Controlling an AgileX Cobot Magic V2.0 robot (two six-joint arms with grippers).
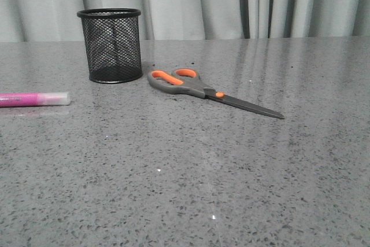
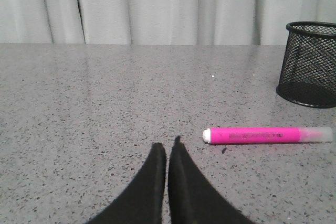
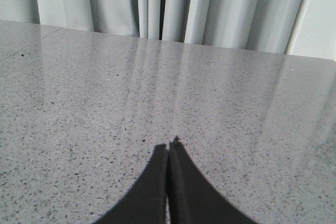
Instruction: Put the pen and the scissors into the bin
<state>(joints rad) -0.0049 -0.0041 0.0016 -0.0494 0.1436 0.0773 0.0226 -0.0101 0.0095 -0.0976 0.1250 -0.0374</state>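
Observation:
The black mesh bin [image 1: 110, 44] stands upright at the back left of the table. The scissors [image 1: 196, 88] lie flat and closed just right of it, grey and orange handles toward the bin, dark blades pointing right and toward me. The magenta pen [image 1: 33, 99] lies flat at the table's left edge, whitish cap toward the middle. In the left wrist view the pen [image 2: 266, 135] lies just beyond my left gripper [image 2: 167, 147], which is shut and empty; the bin [image 2: 308, 64] stands farther off. My right gripper [image 3: 168, 147] is shut and empty over bare table. Neither gripper shows in the front view.
The grey speckled table [image 1: 191, 177] reaches back to a pale curtain [image 1: 231, 1].

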